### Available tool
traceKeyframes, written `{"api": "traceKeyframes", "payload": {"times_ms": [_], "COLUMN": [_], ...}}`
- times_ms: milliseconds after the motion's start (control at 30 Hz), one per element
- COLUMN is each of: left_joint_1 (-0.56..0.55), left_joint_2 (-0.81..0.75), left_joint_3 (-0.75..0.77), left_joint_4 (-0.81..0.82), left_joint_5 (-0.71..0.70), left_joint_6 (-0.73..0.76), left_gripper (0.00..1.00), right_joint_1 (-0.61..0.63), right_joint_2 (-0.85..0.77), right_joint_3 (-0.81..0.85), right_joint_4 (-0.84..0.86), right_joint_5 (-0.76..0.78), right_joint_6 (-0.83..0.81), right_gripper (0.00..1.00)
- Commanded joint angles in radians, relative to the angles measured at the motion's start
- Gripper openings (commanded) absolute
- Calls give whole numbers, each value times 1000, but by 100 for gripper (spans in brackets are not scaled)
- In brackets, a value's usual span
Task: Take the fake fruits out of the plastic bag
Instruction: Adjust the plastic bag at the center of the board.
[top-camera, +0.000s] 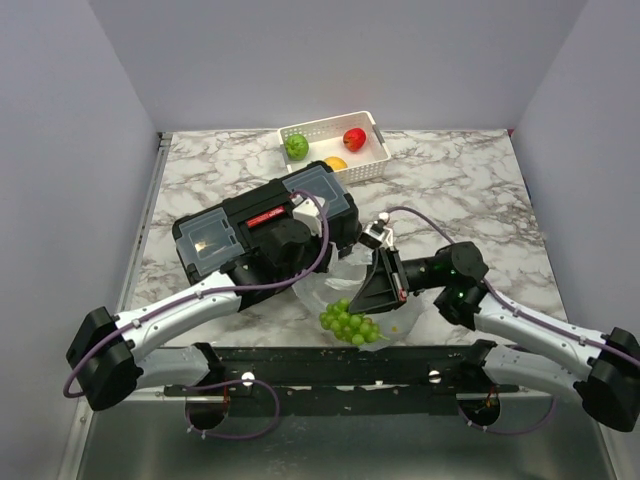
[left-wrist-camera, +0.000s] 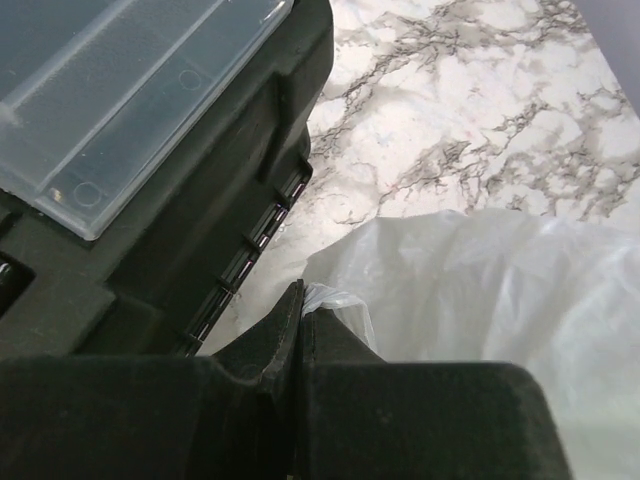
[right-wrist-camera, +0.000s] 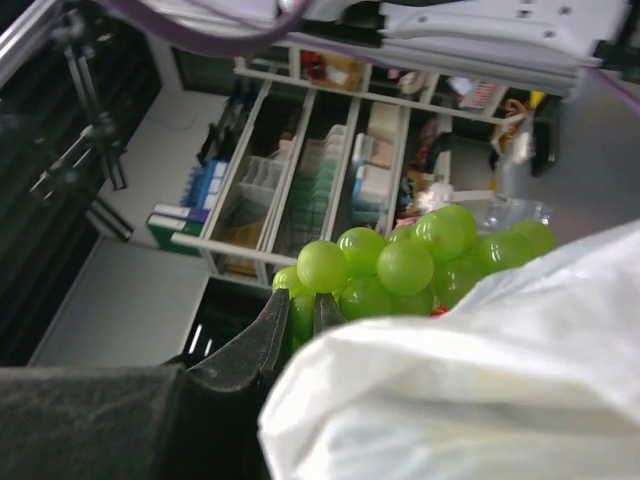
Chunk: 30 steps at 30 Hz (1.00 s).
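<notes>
Near the table's front edge, beside toolbox (top-camera: 250, 225) | bag (left-wrist-camera: 480, 290) lay between both grippers, grapes (top-camera: 350, 325) at its mouth | left gripper (left-wrist-camera: 300, 300) pinched bag's edge | right gripper (right-wrist-camera: 300, 312) half hidden by bag, grip unclear

Left of centre on the table (top-camera: 480, 200): toolbox (top-camera: 250, 225), set askew. Behind it, by the far edge: basket (top-camera: 368, 168), with three fake fruits (top-camera: 297, 146) inside. Just in front of the toolbox's right end: plastic bag (top-camera: 322, 290). At the bag's near side, close to the base rail (top-camera: 300, 365): grapes (top-camera: 350, 322). On the bag's edge beside the toolbox: left gripper (left-wrist-camera: 302, 300). At the bag's right: right gripper (right-wrist-camera: 298, 312).
</notes>
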Motion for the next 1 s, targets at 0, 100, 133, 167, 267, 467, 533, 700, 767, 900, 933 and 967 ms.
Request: {"api": "traceKeyframes", "payload": {"times_ms": [0, 100, 133, 167, 267, 467, 533, 700, 767, 900, 933, 967], "left_joint_1": [-3, -3, -3, -3, -4, -3, -3, -3, -3, -3, -3, -3], "left_joint_2": [44, 45, 40, 33, 3, -82, -118, -156, -145, -127, -124, -122], "left_joint_3": [-1, -30, -40, -47, -72, -138, -192, -253, -247, -244, -245, -251], "left_joint_4": [12, 36, 43, 46, 61, 74, 129, 191, 211, 293, 328, 358], "left_joint_5": [-38, -35, -37, -41, -53, -89, -91, -71, -43, 16, 35, 55], "left_joint_6": [25, 19, 14, 10, 0, -43, -58, -74, -69, -76, -77, -84], "left_gripper": [0, 0, 0, 0, 0, 0, 0, 0, 0, 0, 0, 0], "right_joint_1": [-1, -1, -2, -5, -10, -90, -116, -128, -129, -128, -129, -128], "right_joint_2": [88, 138, 151, 158, 180, 129, 106, 133, 134, 77, 62, 45], "right_joint_3": [65, 105, 116, 126, 152, 145, 92, -9, -14, -40, -47, -55], "right_joint_4": [390, 382, 370, 356, 331, 260, 280, 392, 385, 263, 242, 216], "right_joint_5": [-59, -52, -53, -55, -40, 129, 263, 474, 504, 610, 638, 661], "right_joint_6": [238, 234, 222, 203, 160, 70, 105, 295, 327, 405, 421, 438], "right_gripper": [1, 1, 1, 1, 1, 1, 1, 1, 1, 1, 1, 1]}}
